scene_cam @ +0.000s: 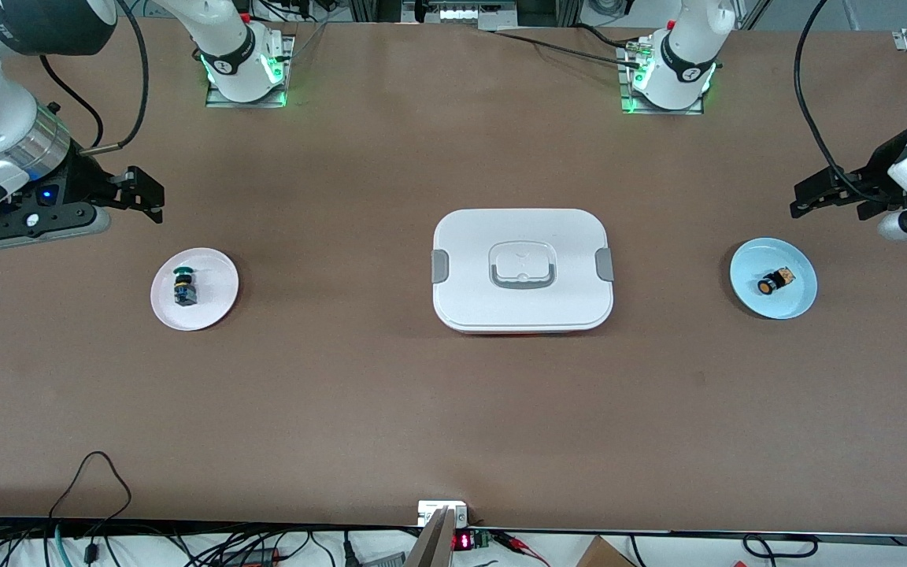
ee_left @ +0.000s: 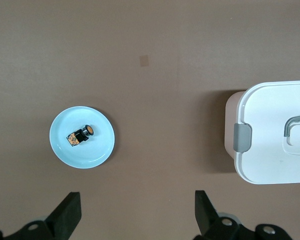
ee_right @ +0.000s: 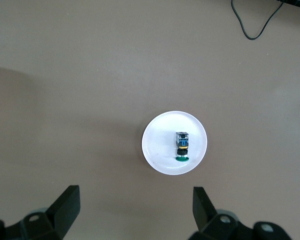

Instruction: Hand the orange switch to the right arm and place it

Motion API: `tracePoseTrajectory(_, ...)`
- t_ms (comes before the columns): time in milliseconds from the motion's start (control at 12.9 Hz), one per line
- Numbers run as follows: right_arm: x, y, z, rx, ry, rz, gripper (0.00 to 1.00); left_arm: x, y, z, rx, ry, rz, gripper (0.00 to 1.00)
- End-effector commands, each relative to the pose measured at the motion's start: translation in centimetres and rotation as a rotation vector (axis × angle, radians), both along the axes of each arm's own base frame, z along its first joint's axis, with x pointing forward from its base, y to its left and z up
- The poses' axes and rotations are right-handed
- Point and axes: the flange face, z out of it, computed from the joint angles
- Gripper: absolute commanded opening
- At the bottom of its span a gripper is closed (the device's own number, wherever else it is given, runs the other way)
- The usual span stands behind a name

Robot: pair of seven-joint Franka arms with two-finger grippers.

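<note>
The orange switch (scene_cam: 774,282) lies on its side on a light blue plate (scene_cam: 751,268) toward the left arm's end of the table. It also shows in the left wrist view (ee_left: 81,135) on that plate (ee_left: 100,147). My left gripper (scene_cam: 801,198) is open and empty, up over bare table beside the blue plate; in its wrist view (ee_left: 138,205) nothing lies between the fingers. My right gripper (scene_cam: 150,197), the solid black one with a blue light, is open and empty over bare table beside a white plate (scene_cam: 213,293); its wrist view (ee_right: 136,200) shows the same.
A green-capped switch (scene_cam: 184,287) lies on its side on the white plate (ee_right: 157,145) toward the right arm's end and shows in the right wrist view (ee_right: 182,146). A white lidded container (scene_cam: 523,269) with grey clips sits mid-table, partly in the left wrist view (ee_left: 275,135). Cables run along the table's front edge.
</note>
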Motion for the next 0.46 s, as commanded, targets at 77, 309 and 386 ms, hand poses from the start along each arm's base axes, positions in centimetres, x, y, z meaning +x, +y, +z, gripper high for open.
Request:
tracePoseTrajectory(77,-0.19,0.13,0.71,-0.002,-0.002,-0.012,1.0,0.33,-0.01,0.63,0.016,0.002,-0.021,1.0)
tracePoseTrajectory(309,-0.17,0.04,0.71,-0.002,-0.002,-0.013,1.0,0.31,0.25,0.62,0.016,0.004,-0.012,1.0)
tracePoseTrajectory(386,-0.17,0.04,0.71,-0.002,-0.002,-0.013,1.0,0.35,0.06,0.64,0.015,0.001,-0.006,1.0)
